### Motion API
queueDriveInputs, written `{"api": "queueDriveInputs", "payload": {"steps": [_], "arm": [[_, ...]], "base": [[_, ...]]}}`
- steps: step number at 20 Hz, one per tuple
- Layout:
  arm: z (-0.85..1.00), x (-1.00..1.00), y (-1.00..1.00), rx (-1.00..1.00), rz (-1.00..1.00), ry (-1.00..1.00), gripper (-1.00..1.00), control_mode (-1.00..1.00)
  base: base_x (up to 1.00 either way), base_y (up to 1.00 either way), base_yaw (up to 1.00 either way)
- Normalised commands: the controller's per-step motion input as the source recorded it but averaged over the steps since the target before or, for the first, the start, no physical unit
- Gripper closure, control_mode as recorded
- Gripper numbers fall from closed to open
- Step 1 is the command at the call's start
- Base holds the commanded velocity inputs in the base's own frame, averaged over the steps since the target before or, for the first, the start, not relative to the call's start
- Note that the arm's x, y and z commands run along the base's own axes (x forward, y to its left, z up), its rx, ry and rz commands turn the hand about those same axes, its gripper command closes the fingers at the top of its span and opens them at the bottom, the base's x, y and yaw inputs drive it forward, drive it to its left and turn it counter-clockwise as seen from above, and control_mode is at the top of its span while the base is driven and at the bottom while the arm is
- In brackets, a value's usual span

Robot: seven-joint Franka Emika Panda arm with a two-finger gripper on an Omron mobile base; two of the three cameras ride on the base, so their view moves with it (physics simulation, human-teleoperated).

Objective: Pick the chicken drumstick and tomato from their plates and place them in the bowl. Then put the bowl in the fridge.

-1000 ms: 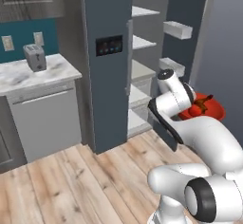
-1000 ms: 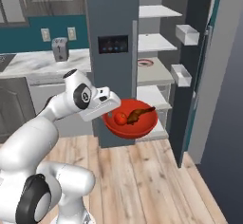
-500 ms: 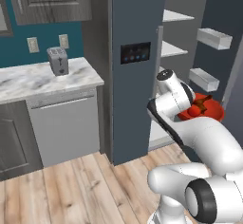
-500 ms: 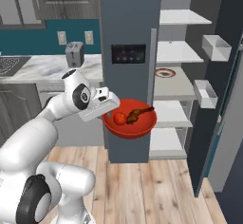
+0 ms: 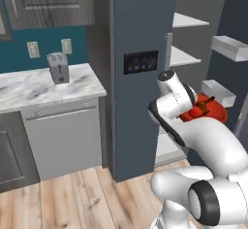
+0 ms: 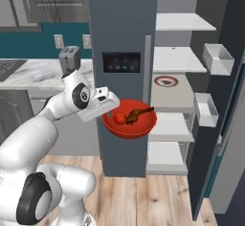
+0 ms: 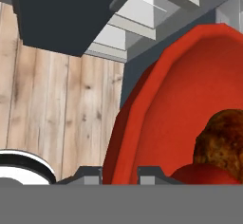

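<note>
Tool [image 6: 106,109] condition: I find it clamped tight on the near rim of the bowl [image 6: 136,127], holding it out level in front of the arm; in the hand view the two finger tips [image 7: 88,174] sit on either side of the red wall. Contents checked: the tomato [image 6: 119,118] and the chicken drumstick [image 6: 138,113] both lie inside, the drumstick's thin bone end pointing up and away from the tool toward the open fridge compartment. I judge the picking stage complete and the storing stage in hand. The fridge [image 6: 122,33] has its closed dark panel with the black display directly behind the bowl, while the open side with white shelves [image 6: 178,60] lies off to the arm's right and further in. That is the relation the coming move turns on: the bowl hangs in front of the closed panel, not yet in line with the shelf opening, so I expect it must travel to the right before going inward. One middle shelf already carries a white plate with a red-brown rim [image 6: 166,81]; the shelf below it [image 6: 170,126] appears free and sits near bowl height. Risk noted: the door bins [image 6: 216,59] on the open door stand close beside the entry path.
</note>
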Motion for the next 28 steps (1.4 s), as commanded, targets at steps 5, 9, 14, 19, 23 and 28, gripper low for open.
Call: {"api": "queueDriveInputs", "payload": {"steps": [5, 9, 14, 19, 23, 28], "arm": [[0.0, 0.0, 0.0, 0.0, 0.0, 0.0, 1.0, 1.0], [0.0, 0.0, 0.0, 0.0, 0.0, 0.0, 1.0, 1.0], [0.0, 0.0, 0.0, 0.0, 0.0, 0.0, 1.0, 1.0], [0.0, 0.0, 0.0, 0.0, 0.0, 0.0, 1.0, 1.0], [0.0, 0.0, 0.0, 0.0, 0.0, 0.0, 1.0, 1.0], [0.0, 0.0, 0.0, 0.0, 0.0, 0.0, 1.0, 1.0]], "base": [[0.43, -0.48, 0.19], [0.28, -0.48, 0.28], [0.23, -0.5, 0.28], [0.22, -0.49, 0.28], [0.36, -0.47, 0.16], [0.34, -0.42, 0.1]]}}
